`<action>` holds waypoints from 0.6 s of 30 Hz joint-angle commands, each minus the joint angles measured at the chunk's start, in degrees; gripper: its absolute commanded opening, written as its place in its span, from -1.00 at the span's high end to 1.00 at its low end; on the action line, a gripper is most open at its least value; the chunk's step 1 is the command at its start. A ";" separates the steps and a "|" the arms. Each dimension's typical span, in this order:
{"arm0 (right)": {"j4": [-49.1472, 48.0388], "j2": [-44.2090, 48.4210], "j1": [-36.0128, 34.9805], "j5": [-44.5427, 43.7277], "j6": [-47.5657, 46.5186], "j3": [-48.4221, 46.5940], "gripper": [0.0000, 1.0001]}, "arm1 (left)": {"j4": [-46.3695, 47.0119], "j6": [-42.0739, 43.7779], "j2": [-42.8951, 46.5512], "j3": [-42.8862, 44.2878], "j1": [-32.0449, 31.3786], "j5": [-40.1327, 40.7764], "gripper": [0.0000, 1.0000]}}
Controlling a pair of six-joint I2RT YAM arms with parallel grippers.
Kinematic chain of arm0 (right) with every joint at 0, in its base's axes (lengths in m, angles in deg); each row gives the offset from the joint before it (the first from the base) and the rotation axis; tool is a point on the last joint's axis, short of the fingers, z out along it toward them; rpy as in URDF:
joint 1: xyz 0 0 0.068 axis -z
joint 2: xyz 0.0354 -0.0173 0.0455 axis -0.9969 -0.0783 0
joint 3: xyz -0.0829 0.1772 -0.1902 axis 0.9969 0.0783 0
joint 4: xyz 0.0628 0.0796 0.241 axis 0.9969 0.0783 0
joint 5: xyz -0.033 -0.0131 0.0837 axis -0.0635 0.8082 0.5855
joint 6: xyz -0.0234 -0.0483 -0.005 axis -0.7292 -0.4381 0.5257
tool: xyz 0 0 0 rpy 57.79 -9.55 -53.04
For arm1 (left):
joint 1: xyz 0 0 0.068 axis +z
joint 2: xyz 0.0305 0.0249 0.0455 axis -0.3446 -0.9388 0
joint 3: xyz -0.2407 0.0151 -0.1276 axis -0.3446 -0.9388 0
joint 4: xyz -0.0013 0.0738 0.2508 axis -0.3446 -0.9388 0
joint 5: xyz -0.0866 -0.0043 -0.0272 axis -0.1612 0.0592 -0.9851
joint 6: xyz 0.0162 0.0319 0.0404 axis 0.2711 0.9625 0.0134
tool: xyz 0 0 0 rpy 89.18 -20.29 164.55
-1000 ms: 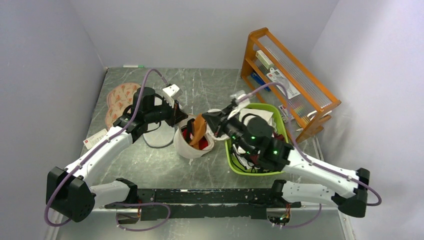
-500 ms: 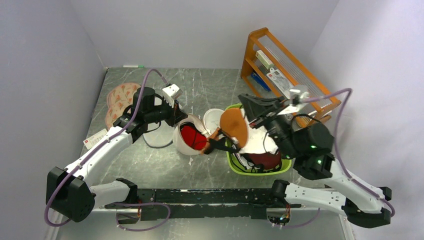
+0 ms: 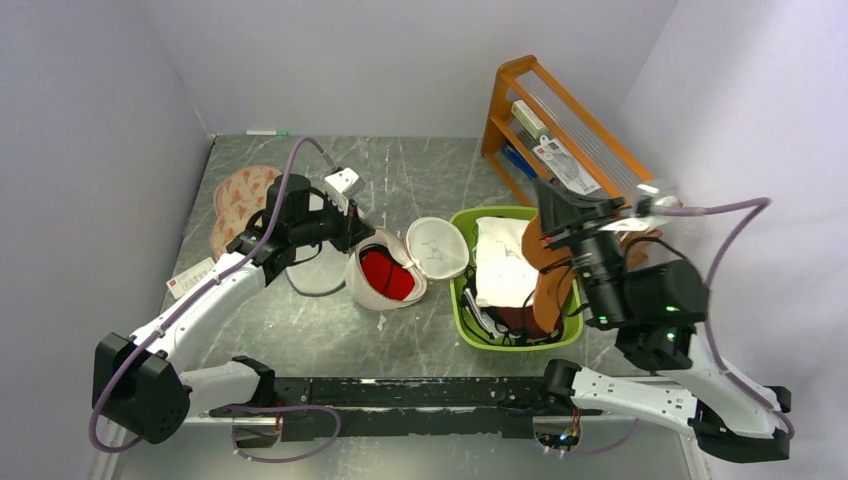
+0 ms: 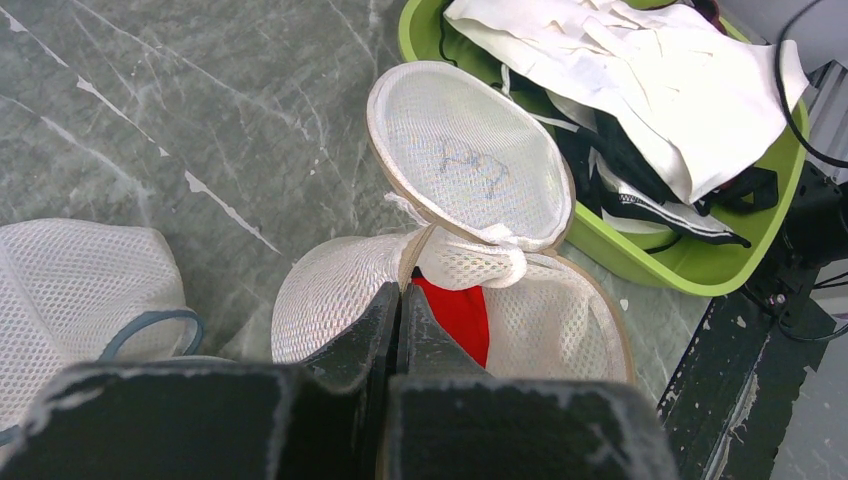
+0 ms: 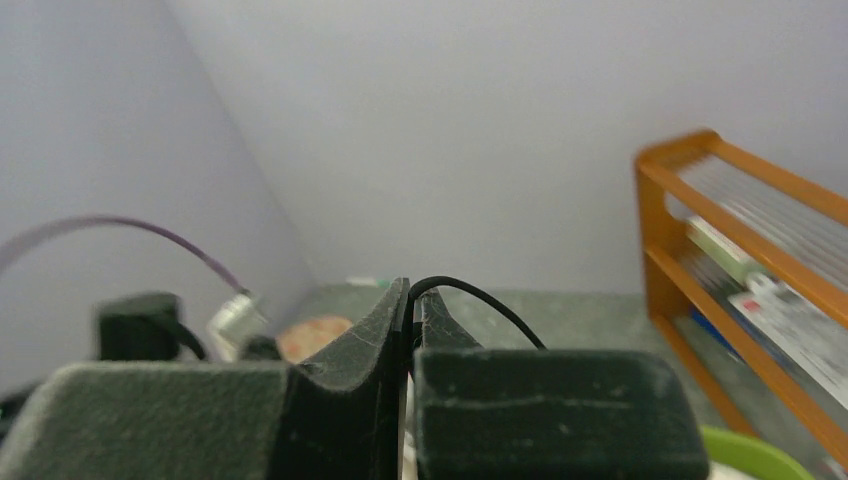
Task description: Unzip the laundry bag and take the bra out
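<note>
The laundry bag [image 3: 385, 275] is being kept unzipped on the surface [image 3: 400, 175], just left of the green basket [image 3: 462, 310]. Its round lid [image 4: 465, 155], bearing a small dark mark, is being propped back against the basket's rim. The near rim of the bag's mesh shell is being pinched by the left hand [image 4: 397, 300], whose fingers are being pressed fully together on it. Red fabric [image 4: 455, 315] is being shown inside the open shell; whether it belongs to the bra cannot be told.

The bra [image 3: 548, 275] is being held up over the basket by the right hand [image 5: 408, 300], raised well above the surface. Its orange-tan cup is being left to hang down toward the clothes in the basket. In the right wrist view, a thin dark strap [image 5: 480, 295] is being clamped between the closed fingers. A white cloth [image 3: 500, 265] is being carried on top of the basket's pile. A white mesh bag [image 4: 70, 290] is being seen beside the left hand.
</note>
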 commanded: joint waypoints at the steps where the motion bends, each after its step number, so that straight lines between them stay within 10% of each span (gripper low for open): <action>1: 0.61 -1.06 -0.08 -10.88 -3.21 6.33 1.00 | 1.03 0.42 -0.17 1.03 -0.30 0.05 0.86; 11: -5.93 -10.03 3.19 -22.75 -5.83 20.97 1.00 | 0.93 0.33 -0.26 1.05 -0.39 0.44 0.86; 18: 9.47 -21.25 28.03 -0.86 16.16 20.65 1.00 | 0.74 0.51 -0.09 1.06 -0.43 0.63 0.86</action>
